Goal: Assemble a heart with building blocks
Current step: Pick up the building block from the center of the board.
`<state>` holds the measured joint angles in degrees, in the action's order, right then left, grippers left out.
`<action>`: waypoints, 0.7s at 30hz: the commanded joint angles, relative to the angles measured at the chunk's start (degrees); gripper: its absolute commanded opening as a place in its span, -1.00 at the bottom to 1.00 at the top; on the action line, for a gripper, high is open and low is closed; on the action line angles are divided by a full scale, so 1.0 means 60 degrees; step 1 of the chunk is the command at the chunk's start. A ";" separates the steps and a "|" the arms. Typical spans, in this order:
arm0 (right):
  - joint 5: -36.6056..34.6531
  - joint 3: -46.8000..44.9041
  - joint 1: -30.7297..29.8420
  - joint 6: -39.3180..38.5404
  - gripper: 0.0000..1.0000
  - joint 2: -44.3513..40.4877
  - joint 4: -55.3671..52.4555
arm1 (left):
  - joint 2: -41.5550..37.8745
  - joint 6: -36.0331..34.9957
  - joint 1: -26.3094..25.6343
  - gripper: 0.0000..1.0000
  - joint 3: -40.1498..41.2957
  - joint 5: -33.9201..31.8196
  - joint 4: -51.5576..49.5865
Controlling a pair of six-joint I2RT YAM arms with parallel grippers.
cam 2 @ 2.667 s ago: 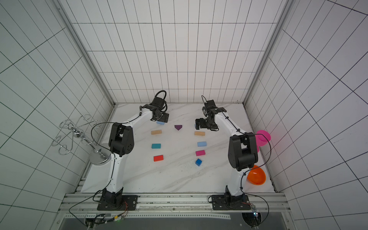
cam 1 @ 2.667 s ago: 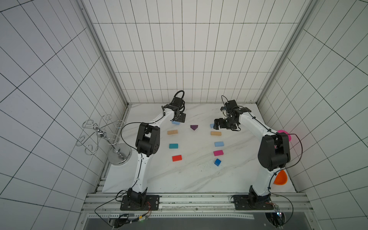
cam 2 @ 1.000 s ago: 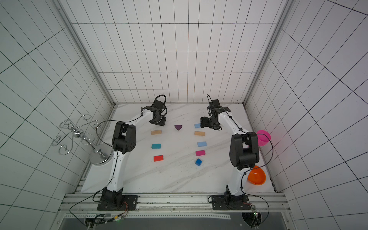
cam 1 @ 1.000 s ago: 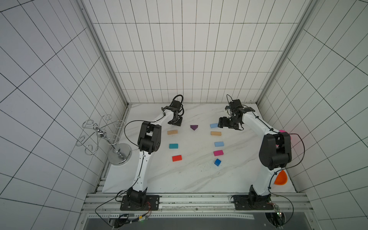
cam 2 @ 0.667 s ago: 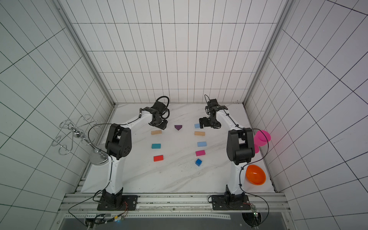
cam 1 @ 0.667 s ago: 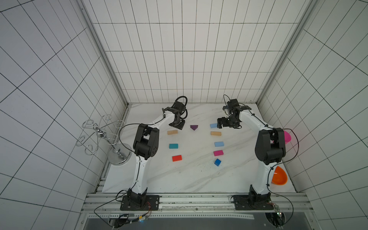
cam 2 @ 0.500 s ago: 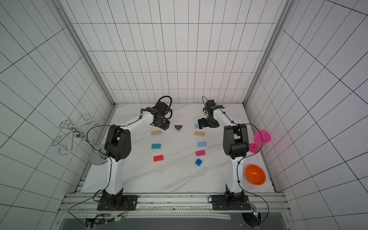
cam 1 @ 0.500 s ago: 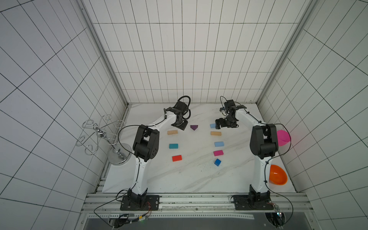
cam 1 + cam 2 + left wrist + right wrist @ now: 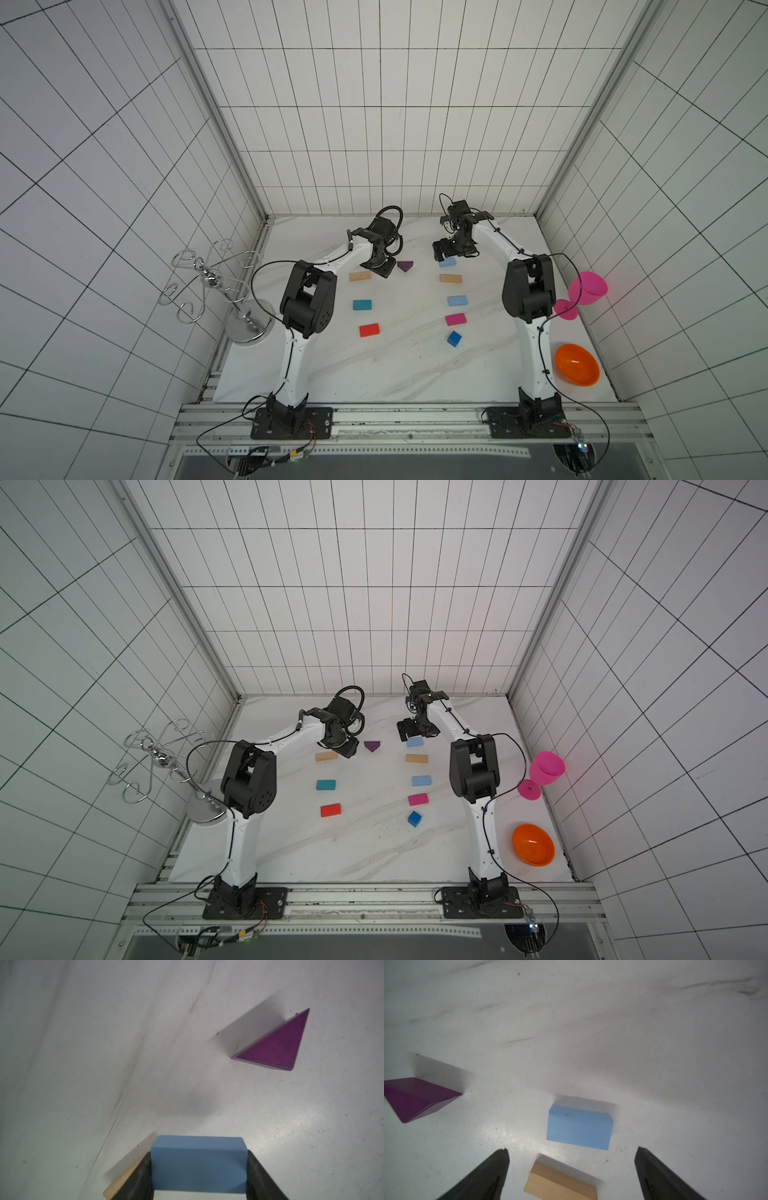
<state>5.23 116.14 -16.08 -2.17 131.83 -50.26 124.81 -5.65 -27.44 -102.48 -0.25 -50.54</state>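
My left gripper (image 9: 199, 1165) is shut on a light blue block (image 9: 199, 1164), held low over the table between the left tan block (image 9: 360, 276) and the purple wedge (image 9: 405, 266). The right gripper (image 9: 572, 1155) hangs open with nothing in it, just behind another light blue block (image 9: 579, 1128) that lies on the table. In a column in front of that block lie a tan block (image 9: 451, 279), a third light blue block (image 9: 457, 300), a pink block (image 9: 456, 319) and a blue cube (image 9: 454, 338). A teal block (image 9: 362, 305) and a red block (image 9: 369, 330) lie in front of the left tan block.
A pink goblet (image 9: 586, 291) stands upright at the table's right edge, with an orange bowl (image 9: 577, 370) nearer the front. A wire metal stand (image 9: 208, 282) rises off the table's left edge. The tiled back wall stands close behind both grippers.
The left gripper has carried its light blue block forward and to the right, towards the purple wedge. The right gripper's jaws have stayed wide open, and it has shifted slightly left beside its block.
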 commanded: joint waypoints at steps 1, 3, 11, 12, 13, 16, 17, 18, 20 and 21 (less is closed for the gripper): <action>-0.0260 0.0302 -0.0087 0.0172 0.97 0.0392 -0.0520 | 0.0259 -0.0213 -0.0008 -0.15 -0.0189 0.0095 0.0192; -0.0434 0.0302 -0.0089 0.0227 1.00 0.0516 -0.0533 | 0.0337 -0.0200 -0.0011 -0.15 -0.0246 0.0160 0.0192; -0.0763 0.0397 -0.0056 0.0201 0.95 0.0832 -0.0520 | 0.0621 -0.0163 -0.0110 -0.15 -0.0429 0.0272 0.0192; -0.0739 0.0426 -0.0060 0.0201 0.92 0.0863 -0.0529 | 0.0628 -0.0164 -0.0114 -0.15 -0.0440 0.0264 0.0188; -0.0728 0.0447 -0.0060 0.0201 0.89 0.0892 -0.0528 | 0.0642 -0.0155 -0.0127 -0.15 -0.0442 0.0277 0.0192; -0.0698 0.0492 -0.0045 0.0187 0.69 0.0985 -0.0527 | 0.0672 -0.0153 -0.0125 -0.15 -0.0497 0.0258 0.0192; -0.0695 0.0512 -0.0045 0.0194 0.64 0.1010 -0.0526 | 0.0686 -0.0149 -0.0127 -0.15 -0.0504 0.0250 0.0192; -0.0689 0.0521 -0.0045 0.0215 0.58 0.1026 -0.0510 | 0.0687 -0.0152 -0.0129 -0.15 -0.0516 0.0258 0.0203; -0.0639 0.0534 -0.0045 0.0232 0.49 0.1068 -0.0464 | 0.0710 -0.0150 -0.0142 -0.15 -0.0541 0.0237 0.0206; -0.0609 0.0577 -0.0045 0.0238 0.43 0.1083 -0.0464 | 0.0729 -0.0156 -0.0143 -0.15 -0.0565 0.0246 0.0204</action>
<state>1.85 116.90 -16.53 -1.28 136.64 -51.83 127.57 -5.65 -27.94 -104.18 0.78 -50.17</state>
